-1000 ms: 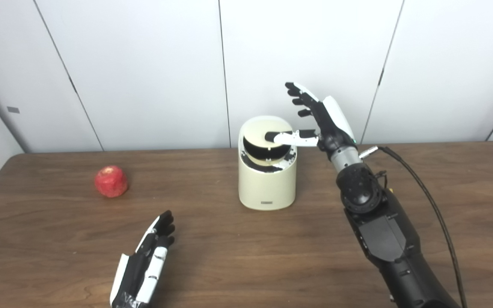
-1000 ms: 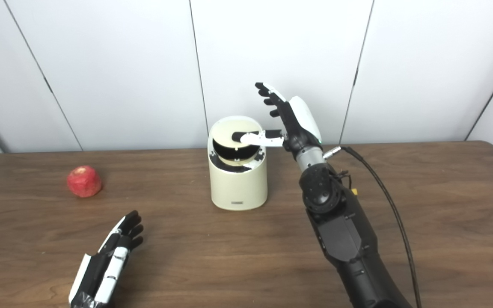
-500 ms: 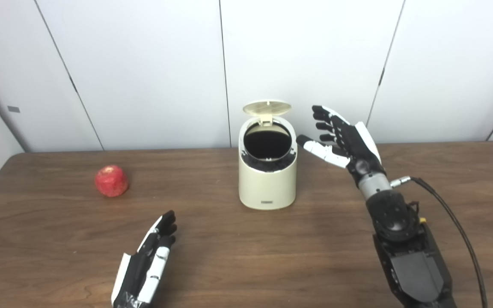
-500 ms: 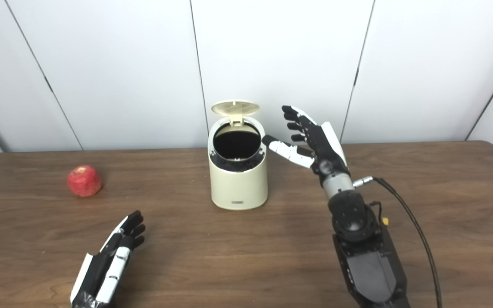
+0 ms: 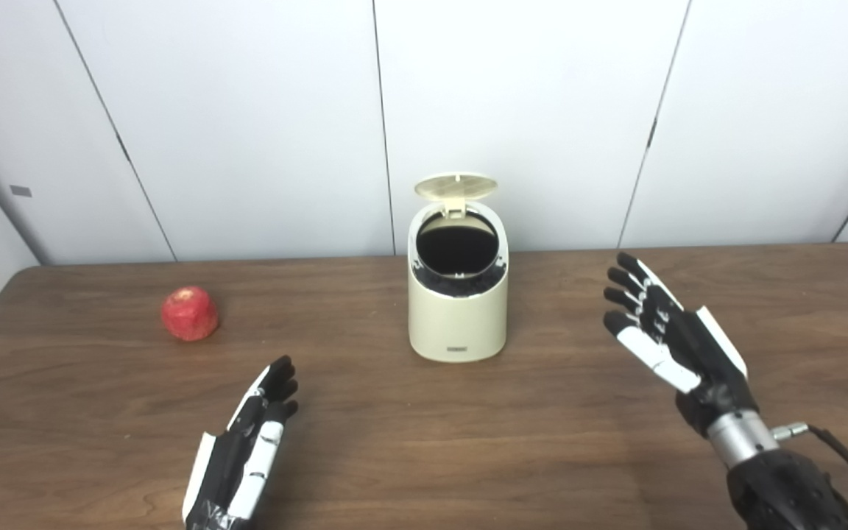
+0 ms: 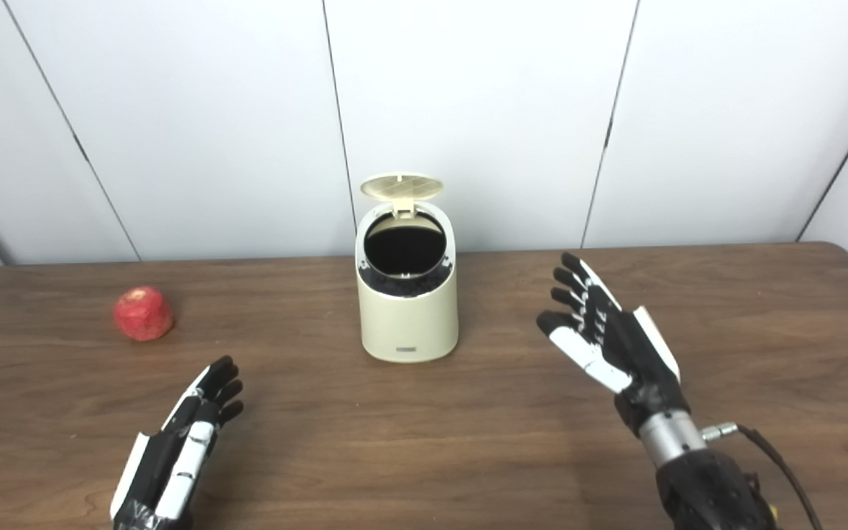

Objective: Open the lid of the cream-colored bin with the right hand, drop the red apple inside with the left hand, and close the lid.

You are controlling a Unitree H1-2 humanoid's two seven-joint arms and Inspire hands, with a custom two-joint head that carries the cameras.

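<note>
The cream-colored bin (image 5: 457, 316) stands at the middle of the wooden table, its round lid (image 5: 456, 184) flipped up at the back and the dark inside showing. A red apple (image 5: 189, 313) lies on the table far to the left of the bin. My right hand (image 5: 670, 340) hovers open to the right of the bin and nearer to me, fingers spread, holding nothing. Low at the front left, my left hand (image 5: 247, 449) is open, fingers pointing forward to the right of the apple, well short of it.
A brown wooden table (image 5: 424, 471) runs to a white panelled wall (image 5: 247, 110) just behind the bin. A black cable (image 5: 847, 460) trails from my right wrist at the lower right.
The lid went from half-raised under my right thumb to fully upright. My right hand then pulled back from the bin, down and toward me. The left hand barely moved.
</note>
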